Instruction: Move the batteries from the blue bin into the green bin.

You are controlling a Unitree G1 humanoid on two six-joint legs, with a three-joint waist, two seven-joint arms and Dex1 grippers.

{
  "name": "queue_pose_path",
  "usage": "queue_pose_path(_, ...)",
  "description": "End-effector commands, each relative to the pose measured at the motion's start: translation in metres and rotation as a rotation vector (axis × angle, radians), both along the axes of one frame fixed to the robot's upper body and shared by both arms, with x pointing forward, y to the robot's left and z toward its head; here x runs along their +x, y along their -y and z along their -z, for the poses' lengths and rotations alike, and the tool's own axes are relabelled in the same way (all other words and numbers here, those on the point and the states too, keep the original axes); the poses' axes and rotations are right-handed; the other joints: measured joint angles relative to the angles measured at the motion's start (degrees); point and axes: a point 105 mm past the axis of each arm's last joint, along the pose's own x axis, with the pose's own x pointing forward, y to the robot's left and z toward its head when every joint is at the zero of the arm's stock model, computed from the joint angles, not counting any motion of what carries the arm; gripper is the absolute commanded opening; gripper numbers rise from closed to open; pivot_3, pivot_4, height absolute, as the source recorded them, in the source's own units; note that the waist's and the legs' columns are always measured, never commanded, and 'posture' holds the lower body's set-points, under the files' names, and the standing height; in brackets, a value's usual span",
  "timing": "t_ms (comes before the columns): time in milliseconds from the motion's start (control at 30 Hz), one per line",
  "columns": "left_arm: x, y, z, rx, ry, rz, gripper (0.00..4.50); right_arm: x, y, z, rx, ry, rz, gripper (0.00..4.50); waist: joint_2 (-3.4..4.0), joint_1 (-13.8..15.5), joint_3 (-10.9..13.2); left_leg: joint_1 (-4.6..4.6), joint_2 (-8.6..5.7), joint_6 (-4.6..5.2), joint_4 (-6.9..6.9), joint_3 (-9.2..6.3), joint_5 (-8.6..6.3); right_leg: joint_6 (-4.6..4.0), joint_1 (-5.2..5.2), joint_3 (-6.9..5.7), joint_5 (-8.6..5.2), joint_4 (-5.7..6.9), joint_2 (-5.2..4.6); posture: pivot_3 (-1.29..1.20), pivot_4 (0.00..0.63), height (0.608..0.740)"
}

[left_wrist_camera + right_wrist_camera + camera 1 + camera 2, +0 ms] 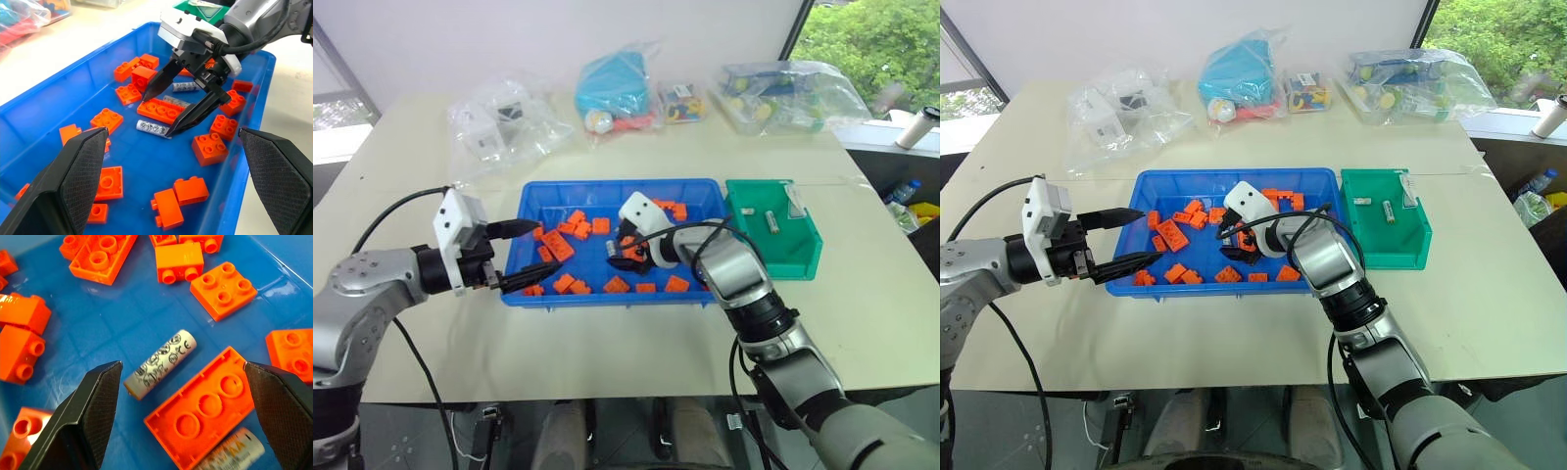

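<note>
Right wrist view had the clearest look at what was left: the right gripper (183,416) hung over the floor of the blue bin (710,201) with its fingers spread wide and nothing between them. One battery (160,364) lay flat right under the gap, beside a long orange four-stud brick (203,406). A second battery (234,450) poked out from under that same brick's near edge.

Left wrist view showed a third battery (185,87) a bit further on, lying flat behind the brick towards the bin's far right corner, so I counted at least three to go. Loose orange bricks (561,247) were scattered all over the bin floor, so more could've been hiding.

Left gripper (522,255) sat at the blue bin's left edge, fingers apart and empty, tips just over the rim.

Further right, the green bin (800,257) stood just beside the blue bin's right end and already had two batteries (773,219) lying in it, plus what looked like a small white label on its back wall. So I'd guess it was roughly at the halfway point, with the right gripper lined up for the next pick.
</note>
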Motion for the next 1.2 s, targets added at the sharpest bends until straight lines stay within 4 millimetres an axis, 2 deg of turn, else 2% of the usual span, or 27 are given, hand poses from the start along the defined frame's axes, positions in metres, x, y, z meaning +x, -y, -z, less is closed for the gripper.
queue_pose_path(33,0.0,0.002,-0.007,0.006,0.037,0.017,4.5,0.003,-0.009,-0.016,0.011,0.073,-0.035,4.07,0.0,0.01,0.0,0.0,0.0,0.0,0.0,0.0,0.0,0.0,0.0,0.0,0.0,-0.01,0.0,0.0,0.15,0.736)
queue_pose_path(133,-0.001,0.002,-0.006,0.004,0.038,0.019,4.5,0.003,-0.01,-0.018,-0.006,0.103,-0.052,4.07,0.0,0.0,0.0,-0.01,0.0,0.0,0.0,0.0,0.0,0.0,0.0,0.0,0.0,-0.01,0.0,0.0,0.15,0.736)
queue_pose_path(467,-0.008,0.0,-0.003,0.004,0.034,0.005,4.5,-0.004,-0.017,0.0,-0.057,0.113,-0.152,4.07,0.0,-0.03,0.0,0.0,0.01,0.0,-0.01,-0.02,0.0,0.0,0.0,0.0,0.0,-0.01,0.0,0.0,0.15,0.736)
queue_pose_path(567,-0.009,0.0,-0.001,0.008,0.031,0.004,4.5,-0.005,-0.014,0.015,-0.115,0.096,-0.164,4.07,-0.01,0.04,0.0,0.0,0.01,0.0,0.0,-0.02,0.0,0.0,0.02,0.0,-0.01,-0.02,-0.01,0.0,0.15,0.736)
queue_pose_path(833,-0.009,-0.001,-0.001,0.016,0.036,0.009,4.5,-0.006,0.001,0.033,-0.155,0.031,-0.152,4.07,-0.06,0.08,-0.04,0.05,0.01,0.0,0.0,-0.02,0.0,-0.01,0.07,0.0,-0.01,-0.03,-0.01,0.0,0.15,0.736)
queue_pose_path(967,-0.011,0.003,0.0,0.016,0.033,0.039,4.5,-0.006,-0.001,0.032,-0.135,0.031,-0.152,2.88,-0.06,0.09,-0.05,0.07,0.01,0.0,0.0,-0.03,0.0,-0.01,0.08,0.0,-0.01,-0.03,-0.01,0.0,0.15,0.736)
queue_pose_path(1000,-0.012,0.004,0.0,0.018,0.031,0.05,4.5,-0.006,-0.002,0.03,-0.126,0.032,-0.153,2.77,-0.06,0.09,-0.05,0.07,0.01,0.0,0.0,-0.03,0.0,-0.01,0.08,0.0,-0.01,-0.03,-0.01,0.0,0.15,0.736)
queue_pose_path(1033,-0.013,0.005,0.0,0.022,0.029,0.063,4.5,-0.006,-0.003,0.029,-0.12,0.032,-0.154,2.1,-0.06,0.09,-0.05,0.07,0.01,0.0,0.0,-0.03,0.0,-0.02,0.08,0.0,-0.01,-0.03,-0.01,0.0,0.15,0.736)
queue_pose_path(1067,-0.014,0.006,0.0,0.025,0.027,0.075,4.5,-0.007,-0.004,0.028,-0.115,0.032,-0.154,1.74,-0.06,0.09,-0.05,0.07,0.01,0.0,0.0,-0.03,0.0,-0.02,0.08,0.0,-0.01,-0.03,-0.01,0.0,0.15,0.736)
queue_pose_path(1167,-0.016,0.009,0.001,0.038,0.021,0.116,4.5,-0.006,-0.003,0.025,-0.101,0.027,-0.139,0.17,-0.06,0.11,-0.05,0.06,0.01,0.0,0.0,-0.03,0.0,-0.03,0.07,0.0,-0.02,-0.03,-0.01,0.0,0.15,0.736)
queue_pose_path(1200,-0.016,0.01,0.001,0.044,0.02,0.129,4.5,-0.005,-0.002,0.024,-0.096,0.031,-0.133,0.02,-0.06,0.14,-0.05,0.07,0.01,0.0,0.0,-0.03,0.0,-0.03,0.08,-0.01,-0.02,-0.03,-0.01,0.0,0.15,0.736)
